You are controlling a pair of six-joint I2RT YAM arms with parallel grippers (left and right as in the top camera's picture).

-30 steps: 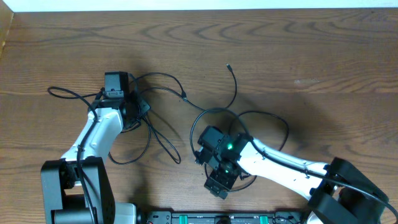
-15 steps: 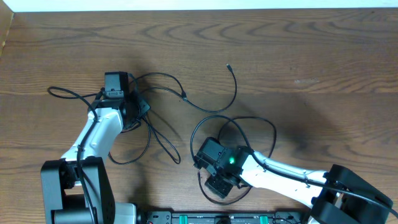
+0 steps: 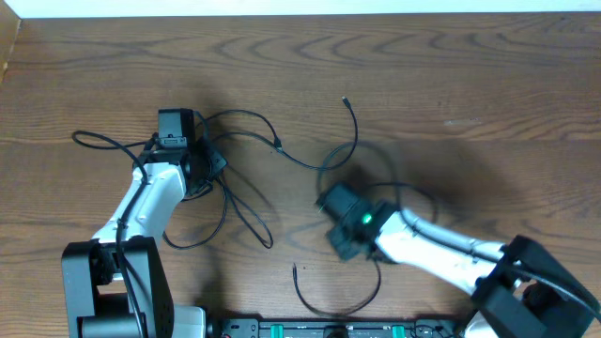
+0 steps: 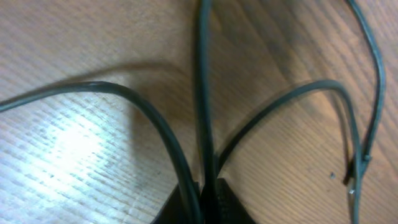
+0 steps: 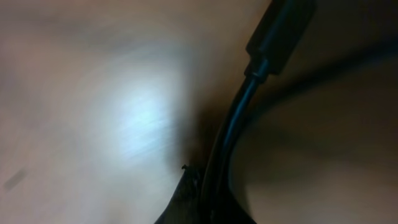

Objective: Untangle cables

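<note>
Since a second ago the right arm (image 3: 432, 249) has swung up from the front edge of the desk (image 3: 488, 75) toward its middle, and a black loop that sat under the arm now lies bare near the front edge. Nothing on the left has shifted.

From the overhead view, the left arm (image 3: 150, 202) reaches up from the front left corner and ends about halfway toward the back edge, on the left half of the desk. The right arm comes in from the front right corner and ends near the centre; it is smeared with blur.

Seen from the left wrist, the left hand (image 4: 202, 202) is pinched narrow, its tips pressed together on the cables (image 4: 203, 93). Three dark strands meet at the tips and fan out over the wood. From overhead these strands spread around the hand, one trailing toward the left edge, others looping toward the front, and one long strand curving right to end near the middle of the back half.

At the right wrist, the right hand (image 5: 202, 199) is narrow too, gripping a single black cord (image 5: 229, 130) that rises out of the tips. The picture is soft, so finer detail is lost. Overhead, one side of the loop near the front edge runs up toward this hand.

That cord ends in a small dark plug (image 5: 280, 31).
</note>
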